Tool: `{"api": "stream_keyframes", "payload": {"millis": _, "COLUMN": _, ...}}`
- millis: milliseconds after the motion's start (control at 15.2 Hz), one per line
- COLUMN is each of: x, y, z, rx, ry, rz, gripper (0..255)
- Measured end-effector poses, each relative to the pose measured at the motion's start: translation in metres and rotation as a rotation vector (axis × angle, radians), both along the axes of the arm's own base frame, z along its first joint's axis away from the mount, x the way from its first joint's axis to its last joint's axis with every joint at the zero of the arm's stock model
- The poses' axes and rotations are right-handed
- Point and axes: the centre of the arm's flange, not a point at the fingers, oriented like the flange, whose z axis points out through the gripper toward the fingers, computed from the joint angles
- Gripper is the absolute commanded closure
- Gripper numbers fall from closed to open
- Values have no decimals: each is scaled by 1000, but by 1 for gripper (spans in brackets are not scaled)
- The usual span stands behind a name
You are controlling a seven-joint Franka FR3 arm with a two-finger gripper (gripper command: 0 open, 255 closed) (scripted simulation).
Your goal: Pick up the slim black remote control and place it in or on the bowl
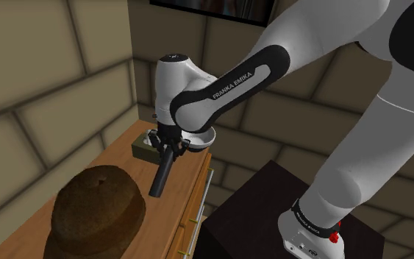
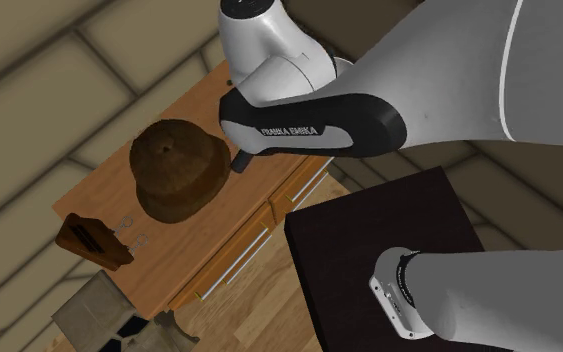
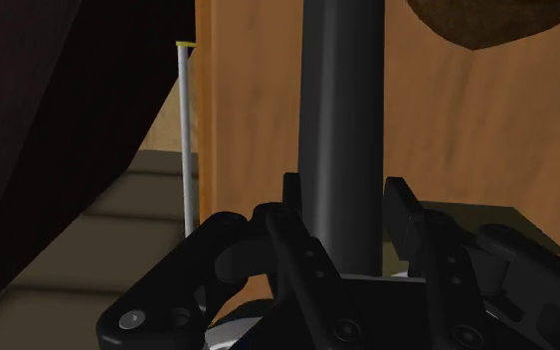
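My gripper (image 1: 170, 144) is shut on one end of the slim black remote (image 1: 159, 175). The remote hangs down from the fingers, slightly tilted, over the wooden cabinet top (image 1: 183, 184) near its front edge. In the wrist view the remote (image 3: 342, 119) runs straight out between the two fingers (image 3: 399, 202), which clasp it. A pale grey bowl (image 1: 200, 140) sits just behind the gripper, partly hidden by the arm's wrist. In the second exterior view the forearm covers the gripper, and only the remote's tip (image 2: 241, 161) pokes out beneath it.
A large brown dome-shaped object (image 1: 98, 207) takes up the near end of the cabinet top. A small olive box (image 1: 142, 148) sits beside the bowl. A brown wooden item (image 2: 91, 241) lies at the cabinet's near end. The dark stand (image 1: 260, 213) stands apart from the drawer fronts.
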Motion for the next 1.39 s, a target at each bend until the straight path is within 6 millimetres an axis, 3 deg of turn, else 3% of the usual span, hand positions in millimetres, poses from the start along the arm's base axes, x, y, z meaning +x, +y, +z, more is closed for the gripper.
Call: {"api": "stream_keyframes", "payload": {"millis": 1386, "x": 116, "y": -247, "z": -8, "rx": 1, "ry": 0, "rz": 1, "gripper": 255}}
